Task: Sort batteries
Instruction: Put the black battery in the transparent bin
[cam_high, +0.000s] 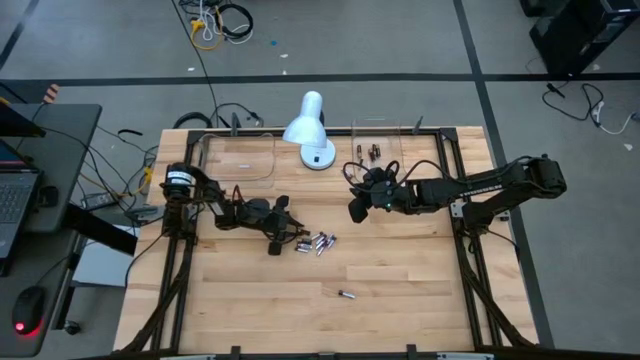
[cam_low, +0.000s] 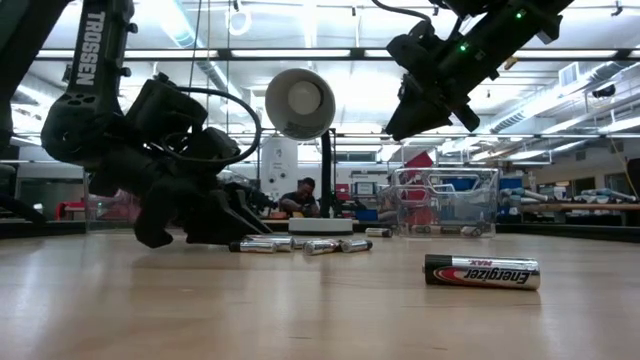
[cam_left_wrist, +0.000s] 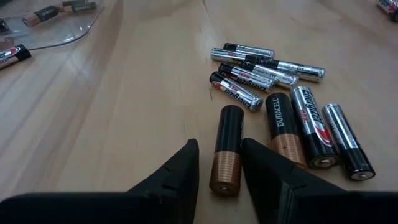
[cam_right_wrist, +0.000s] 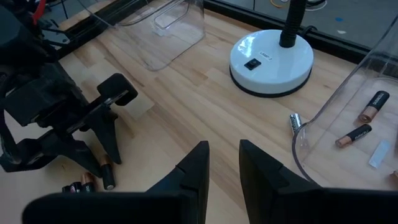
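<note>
Currently: left gripper (cam_left_wrist: 219, 174) low on the tabletop (cam_left_wrist: 124, 112), fingers (cam_left_wrist: 180, 171) parted astride one copper-topped battery (cam_left_wrist: 227, 149) beside the battery cluster (cam_left_wrist: 267, 65). Right gripper (cam_right_wrist: 224, 165) raised, fingers apart, empty. Advice: close squarely mid-body, sparing the adjacent Duracell (cam_left_wrist: 283, 127).

Grey floor (cam_high: 400, 40) crossed by dark tape lines fills the upper frame, with loose cables (cam_high: 222, 20) at top. A dark desk (cam_high: 50, 170) with a laptop (cam_high: 15, 195) stands at left. Ceiling strip lights (cam_low: 330, 54) glow above.
</note>
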